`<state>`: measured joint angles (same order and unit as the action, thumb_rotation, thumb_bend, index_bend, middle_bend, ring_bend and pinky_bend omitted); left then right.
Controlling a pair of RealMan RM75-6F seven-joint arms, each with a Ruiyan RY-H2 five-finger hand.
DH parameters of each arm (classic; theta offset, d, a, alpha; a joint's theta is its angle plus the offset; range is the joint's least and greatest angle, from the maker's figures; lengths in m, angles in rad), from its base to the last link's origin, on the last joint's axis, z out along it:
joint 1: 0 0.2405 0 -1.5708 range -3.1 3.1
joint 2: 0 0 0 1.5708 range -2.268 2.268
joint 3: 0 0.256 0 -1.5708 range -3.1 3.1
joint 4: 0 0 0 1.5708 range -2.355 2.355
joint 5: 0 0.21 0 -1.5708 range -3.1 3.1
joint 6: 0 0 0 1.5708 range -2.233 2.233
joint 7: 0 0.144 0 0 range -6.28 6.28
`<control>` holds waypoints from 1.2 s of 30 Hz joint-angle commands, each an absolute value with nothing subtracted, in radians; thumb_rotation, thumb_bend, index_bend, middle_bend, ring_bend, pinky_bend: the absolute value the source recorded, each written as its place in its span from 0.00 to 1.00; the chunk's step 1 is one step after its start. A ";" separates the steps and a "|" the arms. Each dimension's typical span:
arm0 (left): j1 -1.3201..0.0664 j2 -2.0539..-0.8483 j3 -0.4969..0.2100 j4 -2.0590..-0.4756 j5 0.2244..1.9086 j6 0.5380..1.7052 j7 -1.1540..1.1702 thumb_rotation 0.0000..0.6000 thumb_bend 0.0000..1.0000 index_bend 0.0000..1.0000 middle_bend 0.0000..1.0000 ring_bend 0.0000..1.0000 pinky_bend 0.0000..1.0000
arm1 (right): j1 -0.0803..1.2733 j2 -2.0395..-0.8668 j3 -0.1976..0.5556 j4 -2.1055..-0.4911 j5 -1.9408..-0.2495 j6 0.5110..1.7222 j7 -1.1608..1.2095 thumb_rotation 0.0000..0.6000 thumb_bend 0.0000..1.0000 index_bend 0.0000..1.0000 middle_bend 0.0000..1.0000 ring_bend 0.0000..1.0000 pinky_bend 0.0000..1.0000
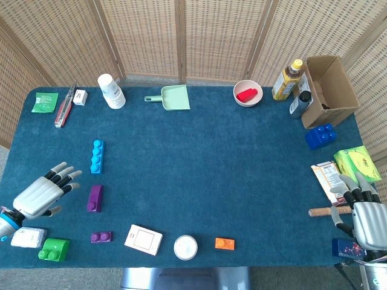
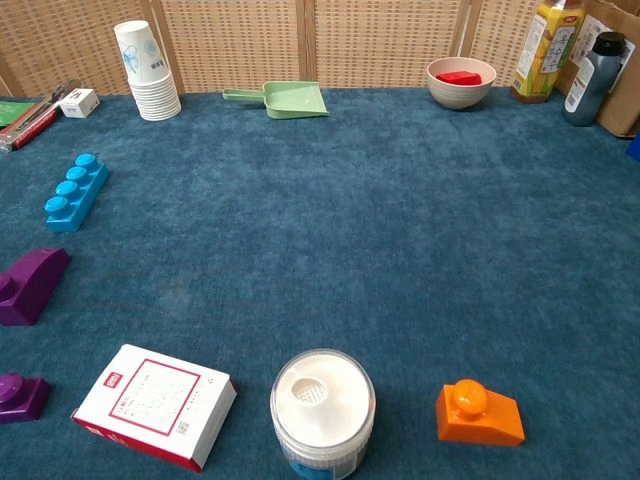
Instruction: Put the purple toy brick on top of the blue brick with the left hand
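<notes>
My left hand (image 1: 41, 197) hangs over the near left of the blue carpeted table (image 1: 205, 163), fingers spread, holding nothing. Just nearer than it lie a green studded brick (image 1: 54, 249) and a white crumpled pack (image 1: 28, 237). To its right, close by but apart from the fingertips, lies the purple toy brick (image 1: 94, 197), a smooth plastic wedge with one stud on its low end; I count a second, flatter purple piece (image 1: 100, 237) nearer me. Beyond the purple wedge sits the blue brick (image 1: 97, 156), a light-blue strip with four round studs in a row. Far back stands one stack of paper cups (image 1: 110, 91). My right hand (image 1: 366, 214) hangs over the near right edge, fingers loosely apart and empty, beside a wooden stick (image 1: 329, 211)
</notes>
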<state>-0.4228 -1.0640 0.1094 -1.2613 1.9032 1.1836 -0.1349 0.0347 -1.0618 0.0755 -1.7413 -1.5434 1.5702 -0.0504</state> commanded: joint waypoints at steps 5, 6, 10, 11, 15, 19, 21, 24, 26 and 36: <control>-0.475 -1.135 0.141 -1.174 1.946 1.174 -0.177 1.00 0.30 0.23 0.08 0.01 0.00 | 0.026 -1.055 0.074 -1.757 -1.539 1.578 -0.066 1.00 0.40 0.36 0.19 0.04 0.18; -0.480 -1.145 0.144 -1.162 1.950 1.174 -0.177 1.00 0.30 0.23 0.08 0.01 0.00 | 0.025 -1.054 0.074 -1.759 -1.538 1.580 -0.068 1.00 0.40 0.36 0.19 0.04 0.18; -0.497 -1.188 0.150 -1.116 1.958 1.180 -0.183 1.00 0.30 0.22 0.07 0.00 0.00 | 0.019 -1.048 0.075 -1.767 -1.535 1.586 -0.074 1.00 0.40 0.36 0.19 0.04 0.18; -0.502 -1.203 0.151 -1.104 1.959 1.181 -0.191 1.00 0.30 0.22 0.07 0.00 0.00 | 0.018 -1.047 0.075 -1.770 -1.534 1.586 -0.076 1.00 0.40 0.36 0.19 0.04 0.18; -0.523 -1.250 0.166 -1.057 1.969 1.187 -0.228 1.00 0.30 0.21 0.07 0.00 0.00 | 0.012 -1.039 0.075 -1.778 -1.531 1.593 -0.083 1.00 0.40 0.36 0.19 0.04 0.18; -0.538 -1.290 0.179 -1.007 1.974 1.194 -0.253 1.00 0.30 0.21 0.07 0.00 0.00 | 0.005 -1.031 0.075 -1.786 -1.529 1.601 -0.085 1.00 0.40 0.36 0.19 0.04 0.18; -0.543 -1.304 0.184 -0.992 1.974 1.199 -0.261 1.00 0.30 0.21 0.07 0.00 0.00 | 0.003 -1.030 0.075 -1.789 -1.527 1.601 -0.085 1.00 0.40 0.36 0.19 0.04 0.18; -0.552 -1.328 0.191 -0.969 1.973 1.203 -0.270 1.00 0.30 0.23 0.07 0.00 0.00 | 0.000 -1.026 0.075 -1.793 -1.527 1.604 -0.089 1.00 0.40 0.36 0.19 0.04 0.18; -0.555 -1.340 0.195 -0.956 1.967 1.203 -0.281 1.00 0.30 0.25 0.07 0.00 0.00 | -0.002 -1.024 0.075 -1.796 -1.526 1.607 -0.089 1.00 0.40 0.36 0.19 0.04 0.18; -0.579 -1.390 0.219 -0.912 1.949 1.194 -0.313 1.00 0.30 0.34 0.08 0.00 0.00 | -0.016 -1.017 0.077 -1.800 -1.526 1.624 -0.089 1.00 0.40 0.36 0.19 0.04 0.18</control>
